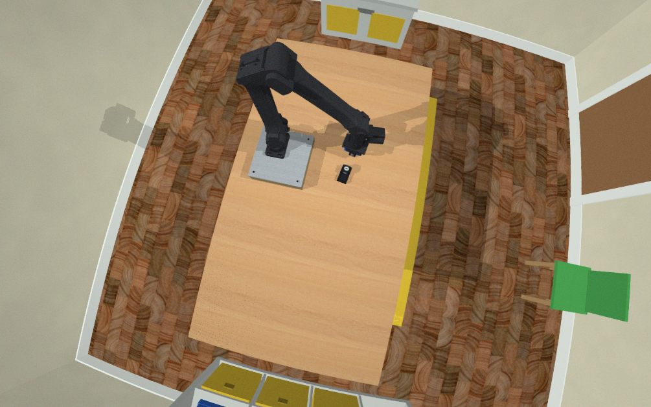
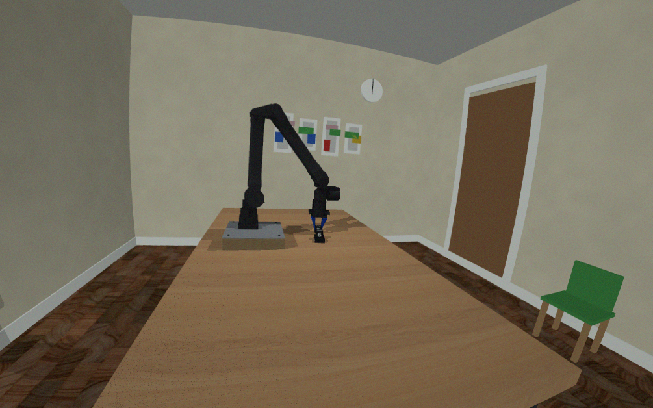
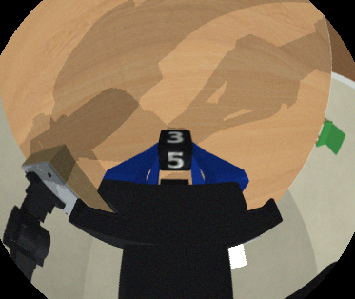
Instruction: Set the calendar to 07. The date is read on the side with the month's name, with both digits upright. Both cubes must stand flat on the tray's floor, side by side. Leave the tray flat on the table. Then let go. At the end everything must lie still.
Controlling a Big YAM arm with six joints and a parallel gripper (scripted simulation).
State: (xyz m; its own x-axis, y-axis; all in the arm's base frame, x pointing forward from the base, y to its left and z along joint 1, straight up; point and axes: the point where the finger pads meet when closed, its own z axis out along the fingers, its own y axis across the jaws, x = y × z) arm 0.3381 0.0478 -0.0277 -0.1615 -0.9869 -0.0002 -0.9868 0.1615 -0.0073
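Observation:
A black cube (image 3: 175,151) (image 2: 319,229) with white digits is between the blue fingertips; its faces with 3 and 5 show in the wrist view. My gripper (image 3: 175,147) (image 2: 319,227) (image 1: 352,153) is shut on it, low above the table, close behind the tray in the exterior view. The small black calendar tray (image 1: 342,178) (image 2: 319,241) stands on the table. The other black cube (image 1: 346,168) (image 2: 319,234) is at the tray, with a round white digit on top and a 6 facing the exterior view. The month's name is too small to read.
The arm's grey base plate (image 1: 279,172) (image 2: 253,230) (image 3: 64,189) stands on the wooden table (image 1: 292,253) (image 2: 318,314), left of the tray in the top and exterior views. A yellow strip (image 1: 420,202) runs along the table's right edge. A green chair (image 1: 570,287) (image 2: 592,292) stands off to the right.

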